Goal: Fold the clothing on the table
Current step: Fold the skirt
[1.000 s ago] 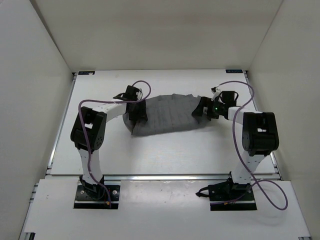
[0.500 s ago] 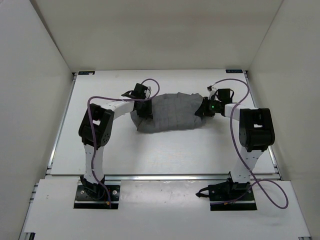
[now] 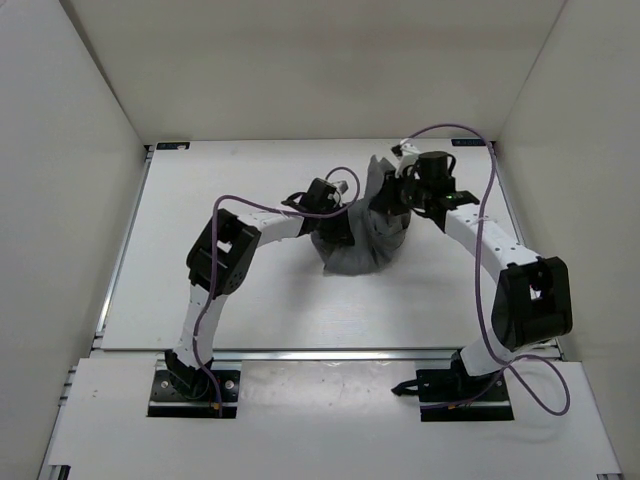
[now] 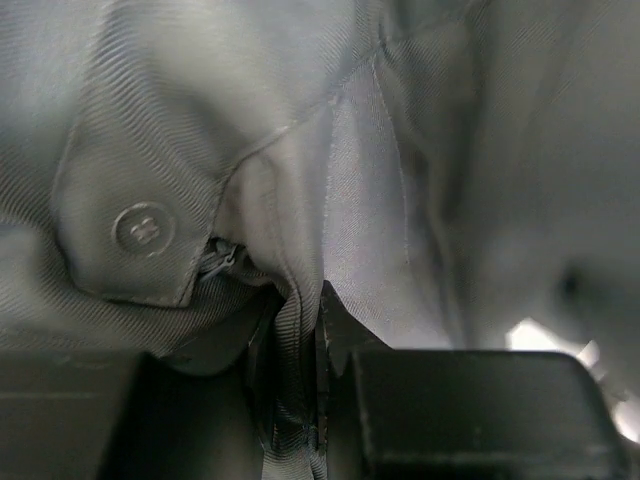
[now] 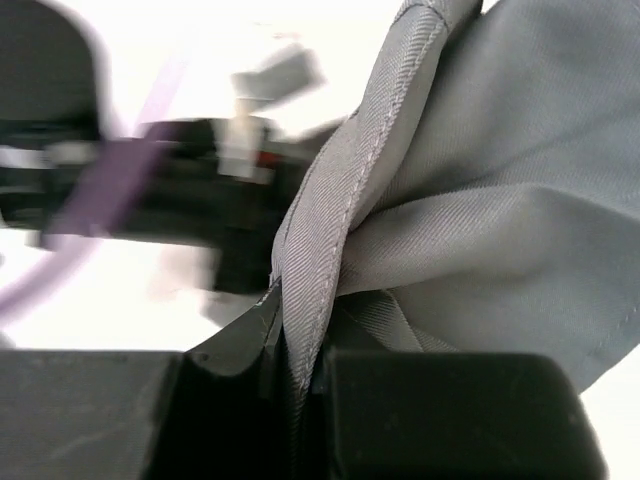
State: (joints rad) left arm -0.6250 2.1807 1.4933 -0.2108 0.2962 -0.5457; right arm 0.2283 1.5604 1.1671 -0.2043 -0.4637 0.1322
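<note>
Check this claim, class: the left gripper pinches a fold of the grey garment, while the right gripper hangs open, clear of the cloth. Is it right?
Not quite. The right gripper is not open or clear: the right wrist view shows it closed on a seamed edge of the garment. The left gripper does pinch a fold, as stated.

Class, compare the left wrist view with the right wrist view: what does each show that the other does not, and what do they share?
Only the left wrist view shows a round button with a zip just beside it on the clothing. Only the right wrist view shows a stitched edge rising from the fingers, with a blurred purple cable behind it. Both show grey cloth pinched in that arm's own gripper: the left gripper and the right gripper are each shut on the clothing.
</note>
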